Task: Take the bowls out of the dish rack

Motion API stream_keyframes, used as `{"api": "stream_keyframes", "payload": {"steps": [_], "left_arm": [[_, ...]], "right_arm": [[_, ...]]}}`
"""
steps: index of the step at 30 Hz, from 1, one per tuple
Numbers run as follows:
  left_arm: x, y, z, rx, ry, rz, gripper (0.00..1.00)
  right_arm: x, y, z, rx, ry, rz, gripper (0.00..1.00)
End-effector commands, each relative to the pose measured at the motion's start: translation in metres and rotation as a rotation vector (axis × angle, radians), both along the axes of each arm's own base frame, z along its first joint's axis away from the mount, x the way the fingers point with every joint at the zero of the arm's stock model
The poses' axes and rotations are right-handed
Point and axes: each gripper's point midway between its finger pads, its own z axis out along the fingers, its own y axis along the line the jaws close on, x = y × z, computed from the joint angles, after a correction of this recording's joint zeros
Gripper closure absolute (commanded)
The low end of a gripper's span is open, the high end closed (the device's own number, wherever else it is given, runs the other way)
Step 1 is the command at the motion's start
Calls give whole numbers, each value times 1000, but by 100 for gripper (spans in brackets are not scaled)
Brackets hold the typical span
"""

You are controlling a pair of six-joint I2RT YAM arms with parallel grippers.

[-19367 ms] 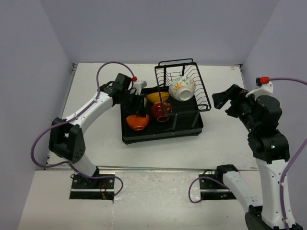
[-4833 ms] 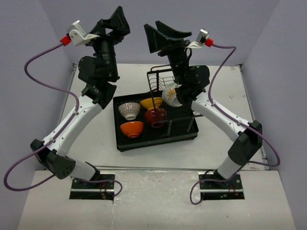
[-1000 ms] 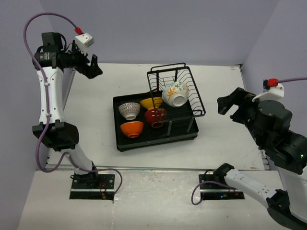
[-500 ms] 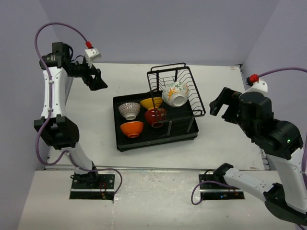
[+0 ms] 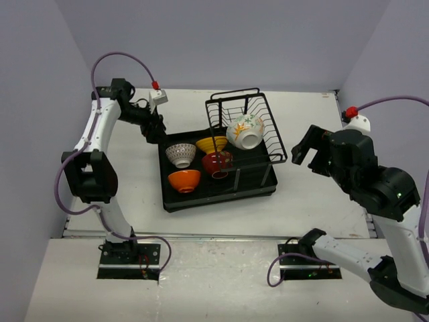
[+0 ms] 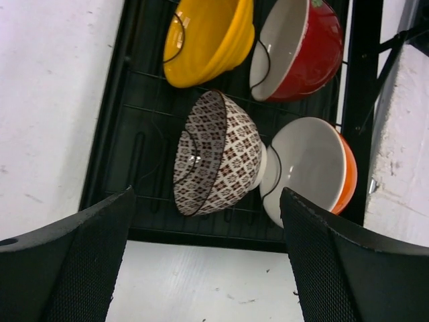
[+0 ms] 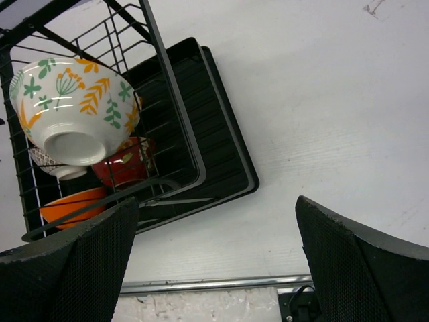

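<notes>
The left gripper (image 5: 155,131) is observed spread wide and empty, held over the left edge of the dish rack (image 5: 221,198). In the rack, the patterned bowl (image 5: 180,155), orange bowl (image 5: 185,180), yellow bowl (image 5: 211,144) and red bowl (image 5: 217,162) are noted in the tray, and the flowered bowl (image 5: 245,131) is tipped in the wire basket. The right gripper (image 5: 307,155) is held released and empty, apart from the rack on its right.
</notes>
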Motion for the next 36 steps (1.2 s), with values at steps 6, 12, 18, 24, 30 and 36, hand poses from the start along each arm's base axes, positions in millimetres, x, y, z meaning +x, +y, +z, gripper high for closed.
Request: {"api": "stream_keyframes", "payload": {"steps": [6,12,18,24,30,36], "left_arm": [[-30,-28,-7,-30,33,-97,15],[-30,-33,-23,-23,80,-114,16],[-26,-35,-38,-26,123,-119,17],[-23,-38,-48,-28,149,-130,18],[-21,-41,-53,-37,166,-133,25],[-25,-46,-54,-53,179,-145,33]], "right_arm": [[5,2,-17,-20,44,-17,1],[1,-1,-19,-12,46,-31,1],[-4,-5,-22,-12,51,-38,1],[-2,-4,-25,-14,61,-42,1],[1,0,-33,-39,97,-38,1],[3,2,-37,-41,106,-35,1]]}}
